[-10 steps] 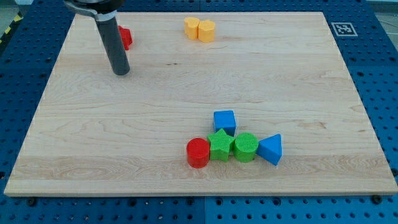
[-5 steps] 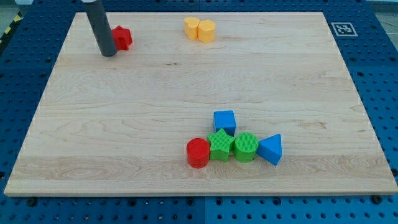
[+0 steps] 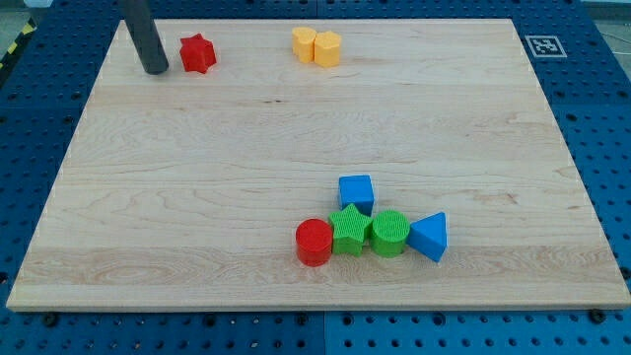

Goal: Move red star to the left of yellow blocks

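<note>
Now lining up behind the red star block (image 3: pixel 197 52).
Our bare, jawless tip (image 3: pixel 155 70) sits just left of it; next we judge an eastward push toward the two yellow blocks (image 3: pixel 316 45).

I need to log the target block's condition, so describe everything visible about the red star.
The red star is a small, solid red block with a star-shaped top and short points, matte like plastic. It lies flat near the view's top-left of the wooden board, touching nothing. My tip stands just to its left, apart from it. The two yellow blocks sit further to its right.
</note>
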You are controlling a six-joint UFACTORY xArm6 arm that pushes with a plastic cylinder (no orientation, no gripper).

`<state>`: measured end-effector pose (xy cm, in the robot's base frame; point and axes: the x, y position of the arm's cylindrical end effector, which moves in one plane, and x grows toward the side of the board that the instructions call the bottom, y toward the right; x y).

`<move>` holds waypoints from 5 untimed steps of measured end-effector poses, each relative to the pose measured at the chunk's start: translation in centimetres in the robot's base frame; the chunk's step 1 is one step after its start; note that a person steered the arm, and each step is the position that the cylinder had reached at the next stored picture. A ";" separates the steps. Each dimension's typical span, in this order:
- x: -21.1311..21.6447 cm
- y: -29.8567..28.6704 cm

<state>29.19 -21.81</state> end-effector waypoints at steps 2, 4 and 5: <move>-0.4 4.6; -0.4 7.4; -0.4 9.2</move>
<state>28.81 -12.63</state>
